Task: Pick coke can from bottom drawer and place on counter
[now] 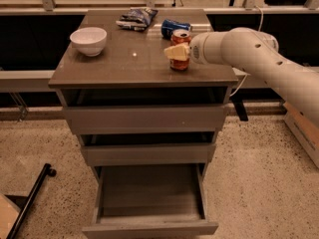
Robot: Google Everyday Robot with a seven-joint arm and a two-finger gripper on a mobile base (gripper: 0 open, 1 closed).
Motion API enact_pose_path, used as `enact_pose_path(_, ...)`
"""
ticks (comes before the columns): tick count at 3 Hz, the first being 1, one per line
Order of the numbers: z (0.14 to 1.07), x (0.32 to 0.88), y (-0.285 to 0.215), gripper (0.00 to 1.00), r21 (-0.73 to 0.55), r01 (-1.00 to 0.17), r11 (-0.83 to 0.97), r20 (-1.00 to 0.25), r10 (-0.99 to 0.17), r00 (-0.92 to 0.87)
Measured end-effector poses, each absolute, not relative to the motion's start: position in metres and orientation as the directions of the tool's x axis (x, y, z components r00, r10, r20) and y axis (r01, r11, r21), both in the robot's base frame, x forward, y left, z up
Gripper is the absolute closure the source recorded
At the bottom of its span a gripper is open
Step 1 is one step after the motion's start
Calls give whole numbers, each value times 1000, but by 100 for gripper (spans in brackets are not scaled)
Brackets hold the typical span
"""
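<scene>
The single camera looks down from in front, fairly near, onto the bench (124,66) and open bottom drawer (149,198), with the gripper (178,52) at the coke can (180,37).

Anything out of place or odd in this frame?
The blue soda can lies on its side at the back of the counter, just behind the upright coke can at the open gripper. The bottom drawer hangs open. Nothing spilled.
</scene>
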State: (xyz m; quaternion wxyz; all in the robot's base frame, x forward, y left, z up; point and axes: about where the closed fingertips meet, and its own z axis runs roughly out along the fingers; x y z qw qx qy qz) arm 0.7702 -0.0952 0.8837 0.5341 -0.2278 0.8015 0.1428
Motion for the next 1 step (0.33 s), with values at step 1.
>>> enact_pose_path(1,883,770,-94,0,-14,-519,855,-921,-213,-326)
